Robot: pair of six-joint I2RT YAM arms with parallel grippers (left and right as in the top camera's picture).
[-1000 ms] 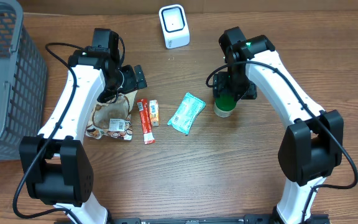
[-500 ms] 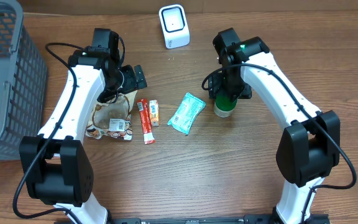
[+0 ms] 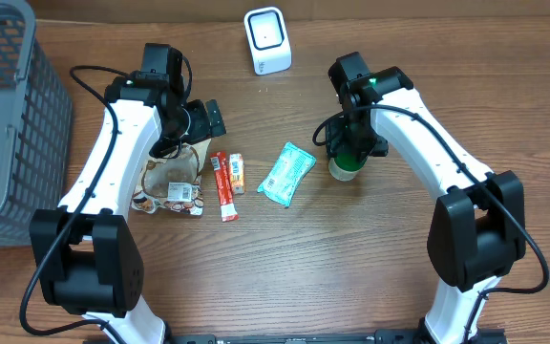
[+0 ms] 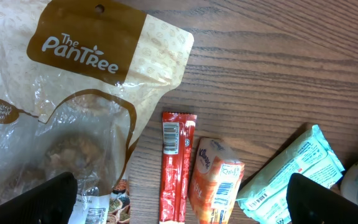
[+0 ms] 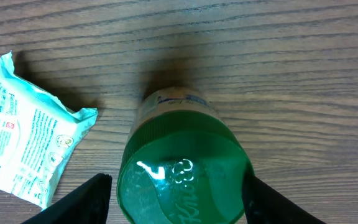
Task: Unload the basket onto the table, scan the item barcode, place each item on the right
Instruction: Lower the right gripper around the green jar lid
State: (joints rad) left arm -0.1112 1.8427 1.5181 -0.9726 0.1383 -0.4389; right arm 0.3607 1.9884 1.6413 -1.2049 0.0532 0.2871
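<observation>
A jar with a green lid (image 5: 182, 168) stands upright on the wooden table, right of centre (image 3: 344, 164). My right gripper (image 5: 176, 199) hangs straight over it and is open, one finger (image 5: 86, 202) a sliver off the lid's left side and the other finger (image 5: 278, 202) against its right side. The white barcode scanner (image 3: 267, 40) stands at the back centre. Wide open, my left gripper (image 4: 182, 202) hovers over the snack items at the left (image 3: 203, 119) and holds nothing.
A brown Pantree bag (image 4: 86, 81), a red stick pack (image 4: 173, 168), an orange tissue pack (image 4: 216, 180) and a teal wipes pack (image 3: 287, 174) lie in a row on the table. A grey basket (image 3: 8, 115) fills the far left.
The right gripper's fingers have drawn in around the green lid and the wrist has moved slightly down. The left arm has not moved.
</observation>
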